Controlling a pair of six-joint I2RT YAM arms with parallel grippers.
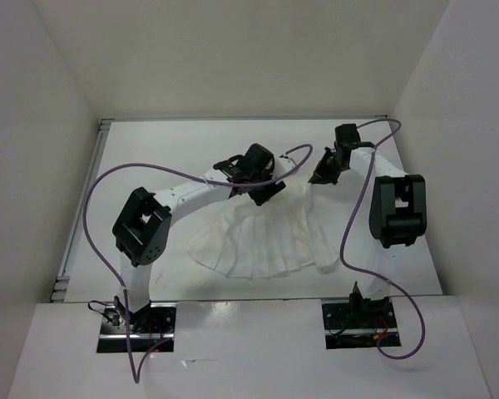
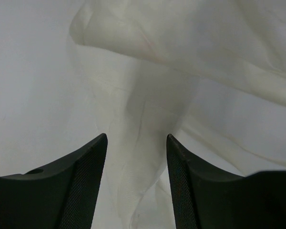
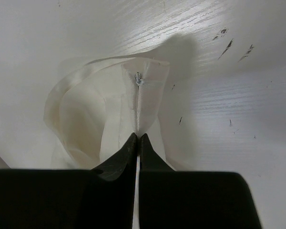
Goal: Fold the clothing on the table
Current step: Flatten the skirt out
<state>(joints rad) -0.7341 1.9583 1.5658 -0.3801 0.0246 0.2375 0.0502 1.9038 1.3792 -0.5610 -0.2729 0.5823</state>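
The clothing [image 1: 258,241], a white pleated garment, lies near the middle of the surface [image 1: 150,150], fanned out with its wide curved hem toward the arm bases and its narrow upper part drawn up toward the far right. The left pincer [image 1: 268,193] hangs over the garment's upper left edge; in the left wrist view its 2 dark fingers [image 2: 86,181] stand well apart, and a soft ridge of thin, wrinkled fabric [image 2: 181,47] runs beneath the gap between them, with neither finger visibly pressing on it. The right pincer [image 1: 323,173] sits at the garment's far right corner, and in the right wrist view its fingertips [image 3: 137,136] are pressed together on a seamed edge of the cloth [image 3: 100,105], which stands up in a loose loop just ahead of them, a small thread tuft showing on the seam. The surface around that loop is bare wood-grain white with a few dark specks [image 3: 226,45]. A purple cable [image 1: 96,199] loops from each arm.
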